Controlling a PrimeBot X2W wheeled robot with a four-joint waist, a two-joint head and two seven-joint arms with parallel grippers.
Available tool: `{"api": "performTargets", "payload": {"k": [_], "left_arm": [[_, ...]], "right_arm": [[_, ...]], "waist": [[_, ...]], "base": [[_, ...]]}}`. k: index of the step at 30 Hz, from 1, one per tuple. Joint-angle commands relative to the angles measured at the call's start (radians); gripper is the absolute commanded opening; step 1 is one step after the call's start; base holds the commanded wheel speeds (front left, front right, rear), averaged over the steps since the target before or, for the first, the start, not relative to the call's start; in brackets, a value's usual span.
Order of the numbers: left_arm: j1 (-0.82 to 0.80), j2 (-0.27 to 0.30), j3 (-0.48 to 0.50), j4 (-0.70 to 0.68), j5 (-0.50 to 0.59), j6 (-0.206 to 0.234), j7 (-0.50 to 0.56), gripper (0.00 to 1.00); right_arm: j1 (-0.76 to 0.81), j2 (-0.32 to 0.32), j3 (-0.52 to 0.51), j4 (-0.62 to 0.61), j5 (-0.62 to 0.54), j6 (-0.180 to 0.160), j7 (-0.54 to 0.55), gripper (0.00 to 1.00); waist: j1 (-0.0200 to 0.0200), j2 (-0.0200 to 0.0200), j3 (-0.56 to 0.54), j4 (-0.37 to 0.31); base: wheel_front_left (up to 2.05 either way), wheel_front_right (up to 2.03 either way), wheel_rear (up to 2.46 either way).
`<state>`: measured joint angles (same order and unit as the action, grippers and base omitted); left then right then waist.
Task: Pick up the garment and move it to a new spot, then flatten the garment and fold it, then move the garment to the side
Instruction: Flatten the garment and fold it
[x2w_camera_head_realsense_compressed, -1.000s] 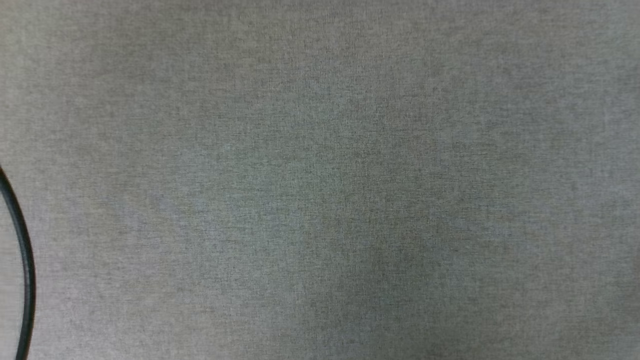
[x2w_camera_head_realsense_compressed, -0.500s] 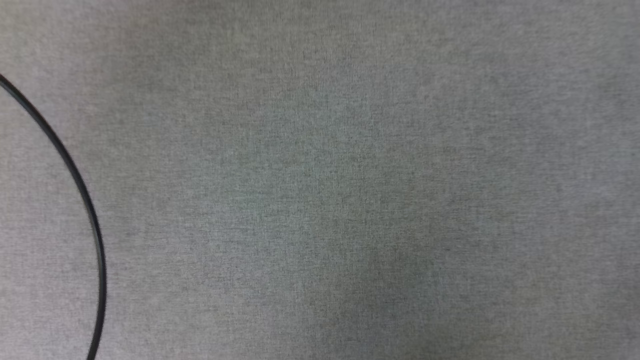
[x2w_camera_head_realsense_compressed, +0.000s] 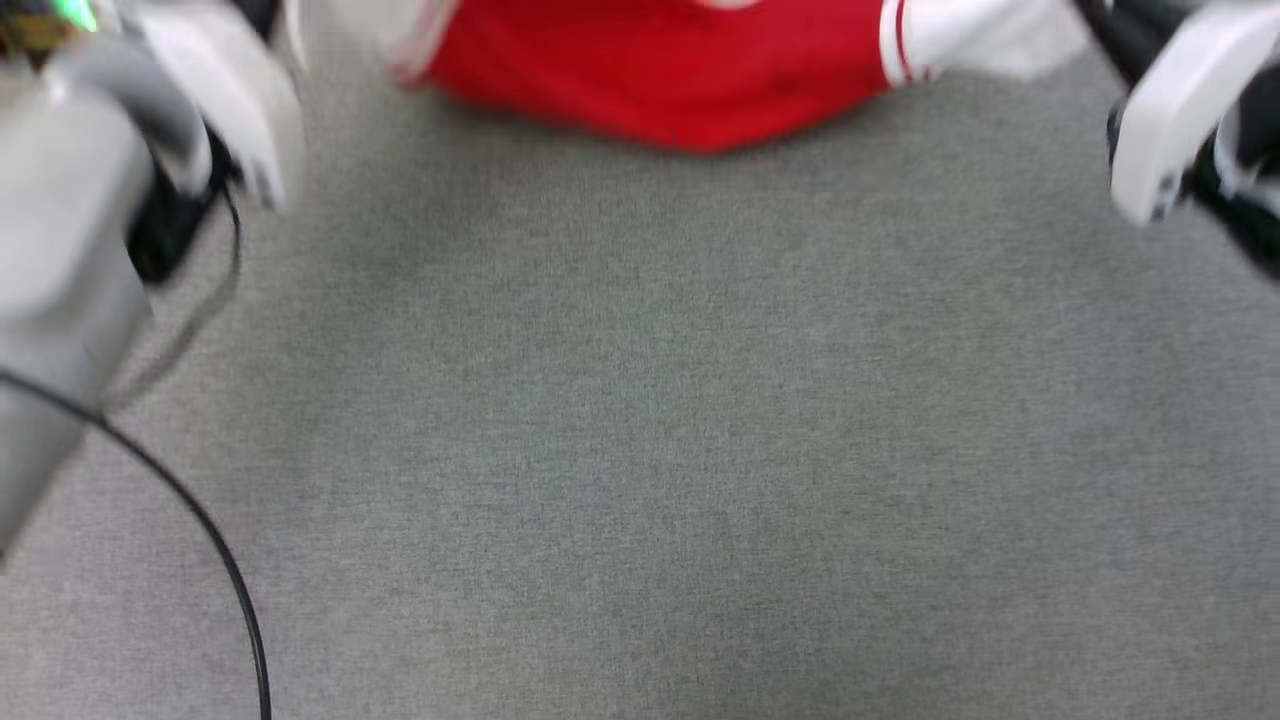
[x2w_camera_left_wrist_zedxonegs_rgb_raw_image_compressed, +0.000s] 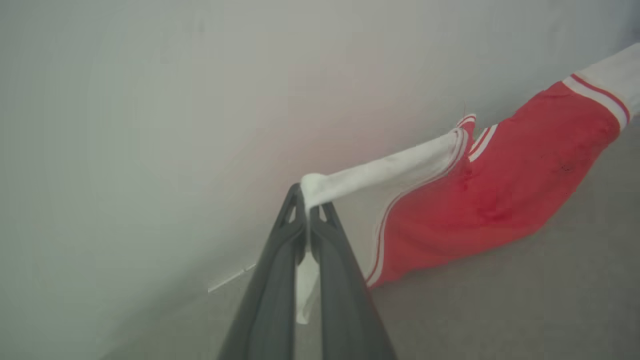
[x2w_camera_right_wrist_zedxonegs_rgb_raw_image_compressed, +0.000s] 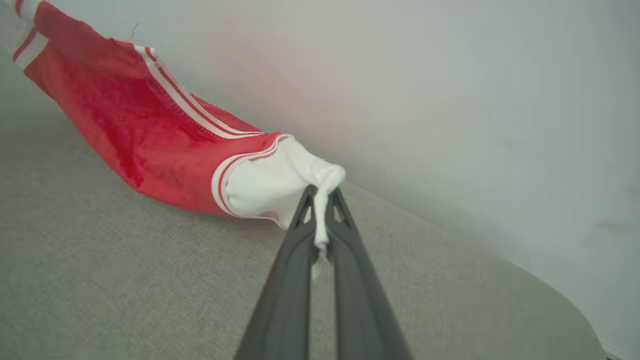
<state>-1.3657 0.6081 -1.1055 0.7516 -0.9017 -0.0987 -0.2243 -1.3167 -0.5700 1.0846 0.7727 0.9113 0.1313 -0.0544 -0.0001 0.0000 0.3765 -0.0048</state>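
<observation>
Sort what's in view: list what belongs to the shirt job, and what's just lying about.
Job: shirt; left hand, shut on one white sleeve; right hand, shut on the other; grey surface beneath.
Lying about: black cable; pale wall behind.

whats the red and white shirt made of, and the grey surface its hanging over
The garment: soft knit fabric, perhaps cotton or a blend, matte; it sags in the middle and bunches into folds where its white sleeves are pinched. The grey surface: woven cloth by the look, with a fine heathered weave and no shine; what lies beneath it cannot be told.
</observation>
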Motion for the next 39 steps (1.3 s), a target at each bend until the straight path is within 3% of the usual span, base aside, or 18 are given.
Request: {"api": "performTargets", "payload": {"k": [1, 15, 28, 31, 35, 39], "left_arm": [[0.097, 0.019, -0.001, -0.039, -0.020, 0.029, -0.015, 0.00], [0.724, 0.188, 0.021, -0.351, -0.172, 0.233, -0.041, 0.00], [1.066, 0.355, 0.021, -0.585, -0.267, 0.390, -0.042, 0.00], [1.123, 0.374, 0.014, -0.624, -0.280, 0.424, -0.042, 0.00], [1.179, 0.354, 0.043, -0.650, -0.282, 0.458, -0.042, 0.00], [1.209, 0.332, 0.070, -0.659, -0.272, 0.464, -0.042, 0.00]], "right_arm": [[0.067, -0.023, 0.024, -0.019, 0.015, -0.001, -0.015, 0.00], [0.491, -0.181, 0.146, -0.164, 0.099, -0.001, -0.059, 0.00], [0.840, -0.379, 0.132, -0.344, 0.147, -0.001, -0.031, 0.00], [0.921, -0.404, 0.113, -0.385, 0.165, -0.001, -0.019, 0.00], [1.006, -0.405, 0.083, -0.418, 0.165, -0.001, -0.004, 0.00], [1.045, -0.389, 0.043, -0.411, 0.157, -0.001, 0.004, 0.00]], "waist": [[0.0001, 0.0000, -0.055, -0.006], [0.0001, 0.0000, -0.234, 0.002], [0.0001, 0.0000, -0.320, 0.000], [0.0001, 0.0000, -0.323, -0.005], [0.0001, 0.0000, -0.318, -0.008], [0.0001, 0.0000, -0.310, -0.009]], "base": [[0.00, 0.00, 0.00], [0.00, 0.00, 0.00], [0.00, 0.00, 0.00], [0.00, 0.00, 0.00], [0.00, 0.00, 0.00], [0.00, 0.00, 0.00]]}}
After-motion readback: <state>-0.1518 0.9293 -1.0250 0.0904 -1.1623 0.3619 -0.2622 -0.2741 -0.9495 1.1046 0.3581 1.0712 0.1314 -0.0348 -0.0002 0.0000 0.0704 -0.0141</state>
